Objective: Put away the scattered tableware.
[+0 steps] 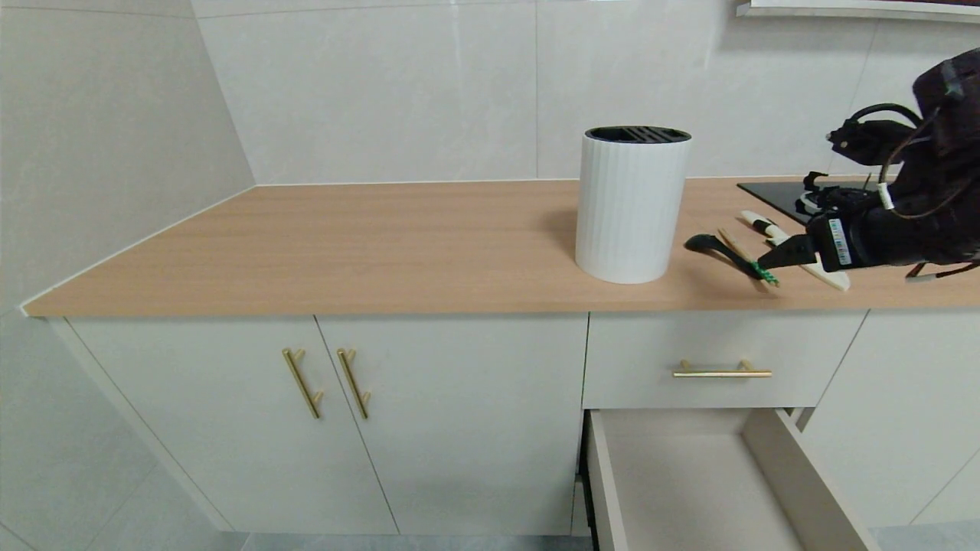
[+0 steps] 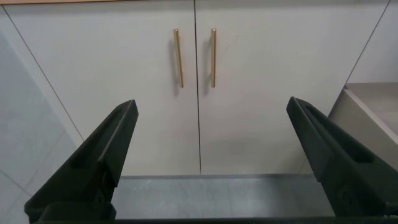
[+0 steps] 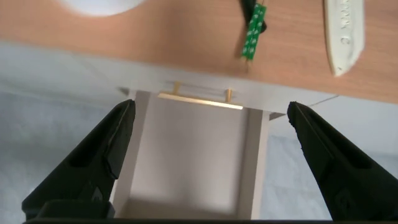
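Tableware lies scattered at the right end of a light wooden countertop [image 1: 383, 245]. We count three pieces: a black plastic spoon [image 1: 708, 245], a thin wooden stick with a green patterned end [image 1: 754, 264], and a long white utensil with a dark band near its far end [image 1: 833, 278]. The spoon and the stick cross each other just beside a tall white ribbed cylindrical holder with a black slotted top [image 1: 632, 207], which stands upright on the counter. The white utensil lies farther right, near a flat black panel [image 1: 769, 195] set into the counter.

Our right gripper [image 1: 773, 256] hangs over the front edge of the counter, right above the stick's green end and the white utensil, with its fingers spread wide and nothing between them. From its wrist camera we see the green end [image 3: 252, 34] and the white utensil's tip [image 3: 343, 34] close to the counter edge. Below them are a shut drawer with a gold bar handle [image 3: 199, 99] and the open pale drawer [image 3: 258, 155] under it.

Our left gripper [image 2: 211, 102] sits low in front of two pale cabinet doors with gold handles [image 2: 196, 56], its fingers also wide apart and holding nothing.

In the head view the open drawer [image 1: 601, 474] is pulled out below the shut one [image 1: 722, 373].
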{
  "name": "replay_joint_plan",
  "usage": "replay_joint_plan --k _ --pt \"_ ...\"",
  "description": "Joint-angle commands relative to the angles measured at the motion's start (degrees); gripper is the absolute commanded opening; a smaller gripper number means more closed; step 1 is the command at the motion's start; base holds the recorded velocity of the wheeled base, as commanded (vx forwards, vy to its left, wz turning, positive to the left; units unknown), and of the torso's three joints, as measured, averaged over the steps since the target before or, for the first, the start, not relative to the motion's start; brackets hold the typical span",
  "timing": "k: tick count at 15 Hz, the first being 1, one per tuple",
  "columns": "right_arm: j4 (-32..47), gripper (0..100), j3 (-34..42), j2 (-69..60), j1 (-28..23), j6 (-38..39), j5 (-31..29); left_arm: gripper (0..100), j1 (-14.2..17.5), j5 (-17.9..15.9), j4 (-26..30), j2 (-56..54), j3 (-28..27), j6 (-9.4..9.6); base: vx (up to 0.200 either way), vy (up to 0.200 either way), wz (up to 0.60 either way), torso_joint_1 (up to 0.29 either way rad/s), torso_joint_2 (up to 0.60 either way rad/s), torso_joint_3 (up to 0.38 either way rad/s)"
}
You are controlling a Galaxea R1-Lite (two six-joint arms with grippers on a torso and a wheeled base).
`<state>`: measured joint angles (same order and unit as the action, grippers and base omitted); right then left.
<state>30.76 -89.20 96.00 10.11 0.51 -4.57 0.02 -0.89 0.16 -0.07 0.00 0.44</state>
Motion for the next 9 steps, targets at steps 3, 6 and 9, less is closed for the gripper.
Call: replay_joint_plan --k 3,6,9 --pt "0.0 100 -5.6 10.4 -3.3 2.2 -0.5 100 0.0 0.0 0.0 0.1 0.0 0.0 0.0 0.0 0.0 0.0 0.0 0.0" --pt "-0.1 100 -6.2 11.8 -3.5 2.5 -0.7 100 0.0 0.0 0.0 0.1 0.0 0.0 0.0 0.0 0.0 0.0 0.0 0.0" --pt "-0.1 100 -7.3 13.7 -3.5 2.7 -0.8 100 0.1 0.0 0.0 0.1 0.0 0.0 0.0 0.0 0.0 0.0 0.0 0.0"
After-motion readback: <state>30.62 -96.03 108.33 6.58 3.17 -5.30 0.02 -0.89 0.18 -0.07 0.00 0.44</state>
